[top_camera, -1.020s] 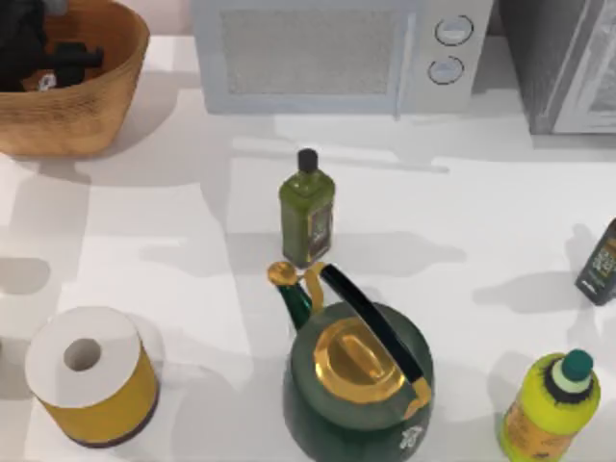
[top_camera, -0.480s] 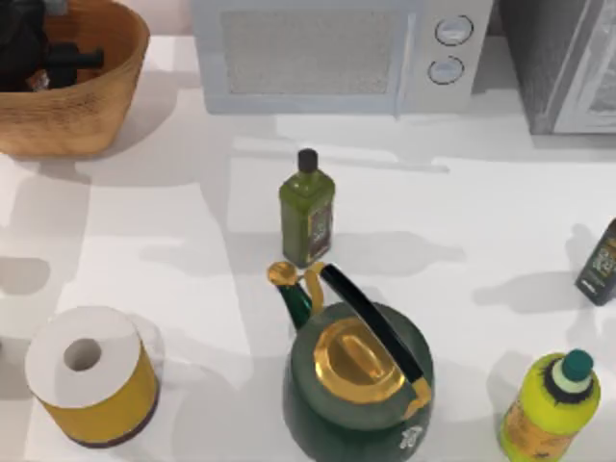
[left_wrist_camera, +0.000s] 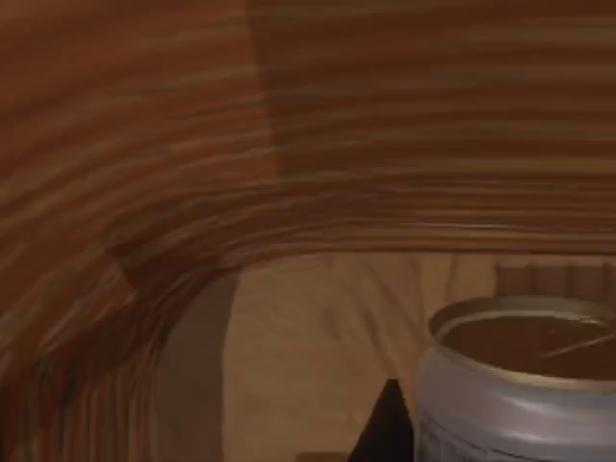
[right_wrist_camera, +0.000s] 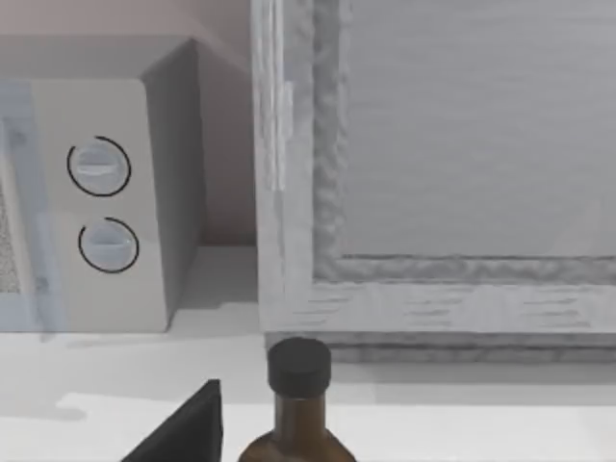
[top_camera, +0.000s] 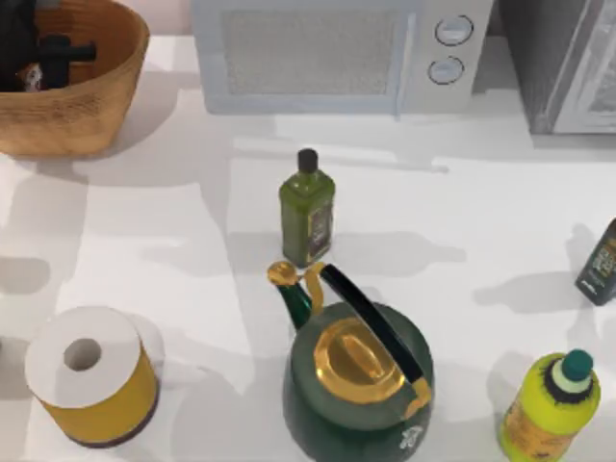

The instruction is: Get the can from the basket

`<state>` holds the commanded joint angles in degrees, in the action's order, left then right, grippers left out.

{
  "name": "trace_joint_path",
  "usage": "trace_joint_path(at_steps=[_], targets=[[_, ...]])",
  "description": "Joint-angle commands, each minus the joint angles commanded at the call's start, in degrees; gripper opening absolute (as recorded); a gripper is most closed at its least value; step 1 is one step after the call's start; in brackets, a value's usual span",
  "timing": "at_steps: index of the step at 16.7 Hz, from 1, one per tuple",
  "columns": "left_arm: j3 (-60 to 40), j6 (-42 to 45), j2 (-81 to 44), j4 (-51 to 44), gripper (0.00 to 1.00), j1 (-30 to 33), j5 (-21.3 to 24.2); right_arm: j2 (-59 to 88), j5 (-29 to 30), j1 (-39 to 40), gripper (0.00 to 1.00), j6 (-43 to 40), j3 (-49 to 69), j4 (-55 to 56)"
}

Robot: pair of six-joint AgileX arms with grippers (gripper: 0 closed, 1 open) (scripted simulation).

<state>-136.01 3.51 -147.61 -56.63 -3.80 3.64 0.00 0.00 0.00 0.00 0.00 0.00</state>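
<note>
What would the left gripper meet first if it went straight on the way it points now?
Probably the can, which stands close before the left gripper inside the basket; beyond it rises the woven basket wall. Depth is hard to judge, so this is only likely.

Basket, at ten o'clock on our table, runs off the top view's edge. Our left gripper masks the can inside; finger state unreadable. In our left wrist view the frame edge crops the can.
</note>
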Motion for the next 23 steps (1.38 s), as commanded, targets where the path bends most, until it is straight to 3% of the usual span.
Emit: trace_joint_path(at_steps=[5, 13, 17, 23], targets=[[8.2, -1.5, 13.5, 9.9, 0.0, -2.2, -2.5, 0.0, 0.0, 0.0, 1.0, 0.0, 0.0, 0.0], [37.8, -2.3, 47.4, 22.9, 0.0, 0.4, -1.4, 0.0, 0.0, 0.0, 1.0, 0.0, 0.0, 0.0], [57.7, -2.0, 67.5, 27.6, 0.0, 2.1, -1.1, 0.0, 0.0, 0.0, 1.0, 0.0, 0.0, 0.0], [95.5, -1.8, 106.9, 37.6, 0.0, 4.3, -0.3, 0.0, 0.0, 0.0, 1.0, 0.0, 0.0, 0.0]])
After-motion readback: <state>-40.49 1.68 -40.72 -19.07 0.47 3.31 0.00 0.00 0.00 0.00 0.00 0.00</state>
